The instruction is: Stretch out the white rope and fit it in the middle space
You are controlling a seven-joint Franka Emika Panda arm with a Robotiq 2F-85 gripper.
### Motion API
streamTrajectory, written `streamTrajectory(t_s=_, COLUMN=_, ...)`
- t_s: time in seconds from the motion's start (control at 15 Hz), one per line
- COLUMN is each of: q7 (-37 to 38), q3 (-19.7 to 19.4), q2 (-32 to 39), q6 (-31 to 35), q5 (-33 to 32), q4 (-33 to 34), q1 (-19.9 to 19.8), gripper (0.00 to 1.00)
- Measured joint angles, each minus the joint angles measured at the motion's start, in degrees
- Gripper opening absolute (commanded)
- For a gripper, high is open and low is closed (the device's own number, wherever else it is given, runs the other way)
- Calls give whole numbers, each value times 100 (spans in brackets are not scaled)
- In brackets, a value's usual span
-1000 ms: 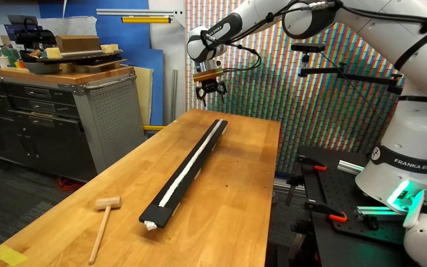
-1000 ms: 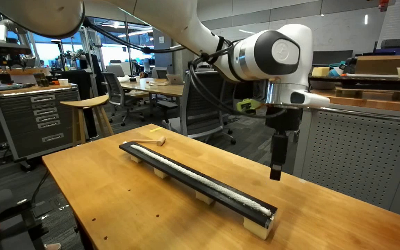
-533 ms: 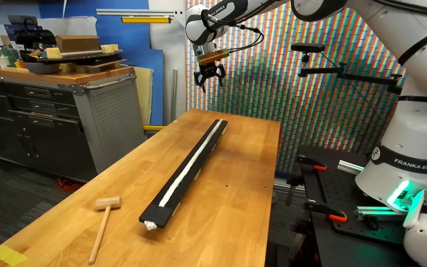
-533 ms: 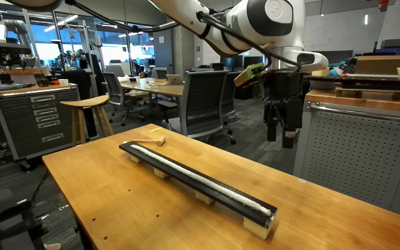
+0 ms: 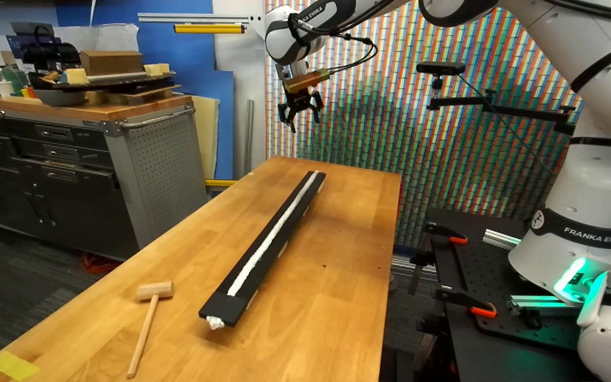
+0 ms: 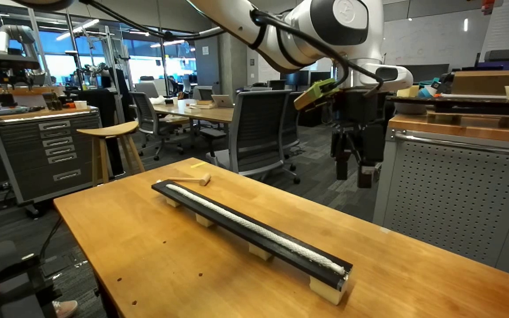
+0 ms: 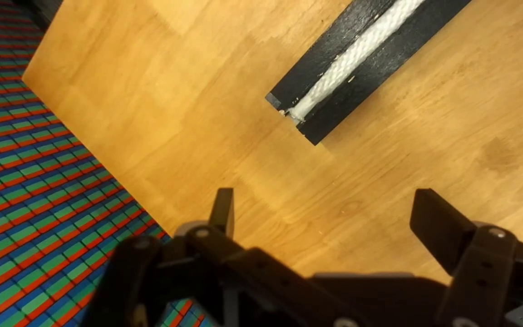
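White jointed robot arm [image 5: 560, 42] rose and twisted since a second earlier. Light-brown wooden table [image 5: 326, 318] carried two long parallel black bars [image 5: 280, 237]. White braided rope [image 6: 254, 228] lay straight, lengthwise between them. Wooden mallet [image 5: 148, 318] sat near the bars, apart. Black jointed fingers [image 7: 441, 231] hung high over the table, clear of the rope, spread wide, released.

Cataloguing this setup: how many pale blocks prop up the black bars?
4: first block nearest the wooden mallet, second block and third block between, fourth block at the opposite end. More may be hidden.
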Motion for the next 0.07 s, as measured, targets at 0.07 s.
streamTrajectory(t_s=0.07, q7=0, q3=0, q2=0, q6=0, q5=0, q4=0, q1=-1, gripper=100)
